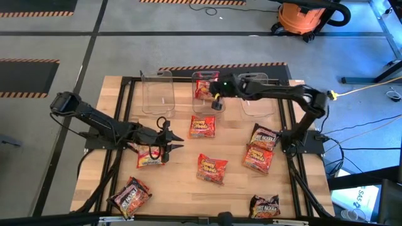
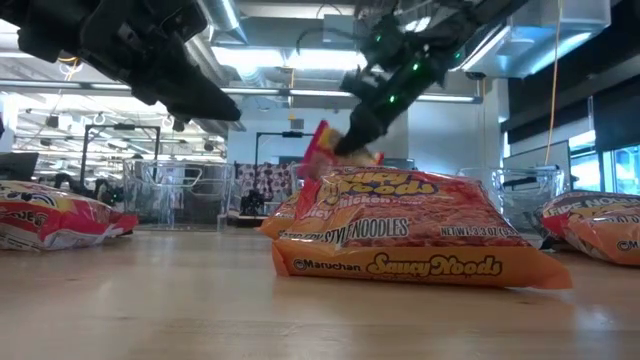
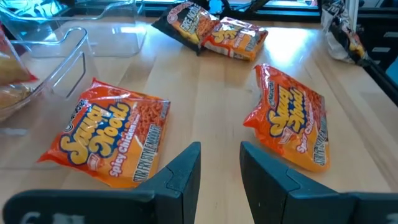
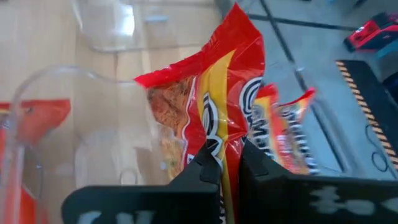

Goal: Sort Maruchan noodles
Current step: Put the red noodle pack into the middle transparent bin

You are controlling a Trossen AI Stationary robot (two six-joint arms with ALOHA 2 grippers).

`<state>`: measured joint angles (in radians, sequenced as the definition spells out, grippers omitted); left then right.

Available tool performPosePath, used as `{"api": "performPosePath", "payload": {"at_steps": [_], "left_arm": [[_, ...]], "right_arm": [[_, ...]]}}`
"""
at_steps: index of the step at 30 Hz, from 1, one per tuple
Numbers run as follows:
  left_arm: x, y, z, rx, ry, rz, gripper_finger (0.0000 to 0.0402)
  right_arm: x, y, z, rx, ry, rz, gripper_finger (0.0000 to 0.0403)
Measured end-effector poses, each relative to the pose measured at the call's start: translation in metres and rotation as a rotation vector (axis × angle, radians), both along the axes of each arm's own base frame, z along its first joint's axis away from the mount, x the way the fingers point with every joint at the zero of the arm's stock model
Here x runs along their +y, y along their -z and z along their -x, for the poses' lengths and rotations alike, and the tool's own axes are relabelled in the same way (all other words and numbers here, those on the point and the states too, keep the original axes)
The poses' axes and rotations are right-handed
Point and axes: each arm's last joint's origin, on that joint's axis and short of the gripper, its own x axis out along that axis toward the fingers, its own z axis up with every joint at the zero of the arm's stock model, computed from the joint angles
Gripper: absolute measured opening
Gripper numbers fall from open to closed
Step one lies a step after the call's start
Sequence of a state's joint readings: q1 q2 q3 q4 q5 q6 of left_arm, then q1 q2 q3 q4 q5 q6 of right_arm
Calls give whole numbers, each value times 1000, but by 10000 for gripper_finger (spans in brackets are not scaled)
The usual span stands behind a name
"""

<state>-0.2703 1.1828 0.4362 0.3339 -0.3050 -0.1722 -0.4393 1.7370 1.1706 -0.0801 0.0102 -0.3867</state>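
Observation:
Several Maruchan packets lie flat on the wooden table: orange ones [image 1: 202, 126] [image 1: 212, 168], a red one [image 1: 151, 156], an orange-red one [image 1: 257, 158] and dark ones [image 1: 264, 135] [image 1: 130, 196] [image 1: 264, 206]. My right gripper [image 4: 227, 163] is over the middle clear bin [image 1: 196, 103] at the far edge, shut on a red packet [image 1: 204, 88]. Another red packet [image 4: 289, 134] shows just behind it. My left gripper [image 3: 221, 168] is open and hovers above the table, just right of the red packet, touching nothing. It faces the two orange packets [image 3: 106, 140] [image 3: 292, 124]. My right gripper pinches the red packet between its two fingers at one edge [image 4: 229, 146]. The packet stands out beyond the fingertips, crumpled and tilted. In the low view it is lifted clear of the table [image 2: 322, 150], below and beside the fingers.
Three clear bins stand in a row at the table's far edge: left [image 1: 157, 91], middle, right [image 1: 257, 100]. A black frame [image 1: 125, 100] runs around the table. Bare wood lies between the packets near the middle [image 1: 176, 182].

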Motion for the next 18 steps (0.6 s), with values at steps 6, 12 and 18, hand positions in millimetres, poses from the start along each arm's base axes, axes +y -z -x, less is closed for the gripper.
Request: {"api": "performPosePath", "payload": {"at_steps": [6, 12, 18], "left_arm": [[0, 0, 0, 5, -1, -2, 105], [0, 0, 0, 4, -6, -4, 105], [0, 0, 0, 3, -6, -3, 105]], "right_arm": [[-3, 26, -7, 66, -8, -26, 0], [-5, 35, -10, 81, 2, -29, 1], [-5, 37, -11, 61, 17, -70, 56]]}}
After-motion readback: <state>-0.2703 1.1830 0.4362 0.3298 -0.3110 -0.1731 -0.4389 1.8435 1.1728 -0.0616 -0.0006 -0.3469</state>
